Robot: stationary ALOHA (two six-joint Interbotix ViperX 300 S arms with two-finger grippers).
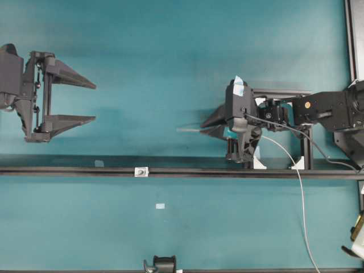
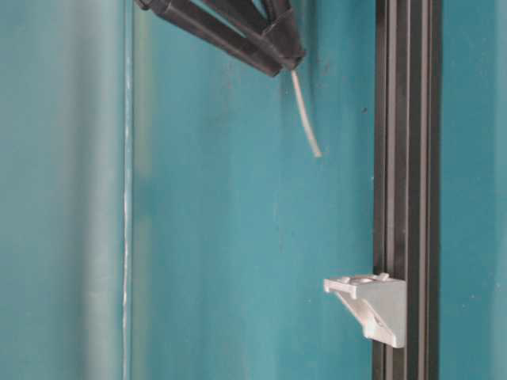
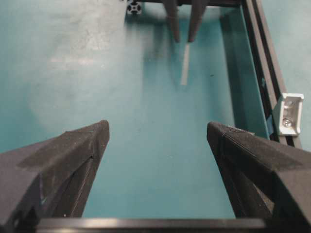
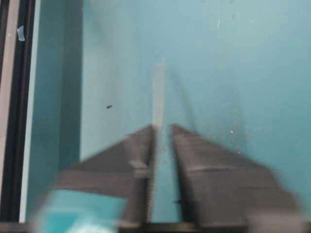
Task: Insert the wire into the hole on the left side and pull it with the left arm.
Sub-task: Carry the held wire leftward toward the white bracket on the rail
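1. My left gripper (image 1: pixel 94 102) hangs at the far left of the overhead view, well apart from everything else, its two long tapered fingers (image 1: pixel 71 75) spread wide with nothing between them.
2. From my left wrist camera I see that same gripper (image 3: pixel 158 132) open over bare teal surface (image 3: pixel 87 73), both fingertips clear of any contact.
3. My right gripper (image 1: pixel 202 128), the one with teal tape and a white label, sits right of centre in the overhead view, just behind the black rail (image 1: pixel 68 170). Its fingers are nearly closed, still closing on the wire (image 1: pixel 187 129).
4. A short free end of the wire sticks out past my right fingertips, pointing toward my left gripper. It looks blurred in the right wrist view (image 4: pixel 159 94), running straight ahead from my right gripper (image 4: pixel 163 127).
5. In the table-level view the wire (image 2: pixel 305 115) droops from the tip of my right gripper (image 2: pixel 289 59) and hangs above the surface, near the rail but not touching it.
6. The small white-silver block (image 1: pixel 141 171) that carries the hole sits on the rail, between my two grippers. The hole itself is too small for me to make out.
7. The wire's tip is well short of the block (image 2: pixel 372 307) and off to the side of the rail.
8. The rest of the wire trails back from my right gripper, looping over the rail toward the near edge.
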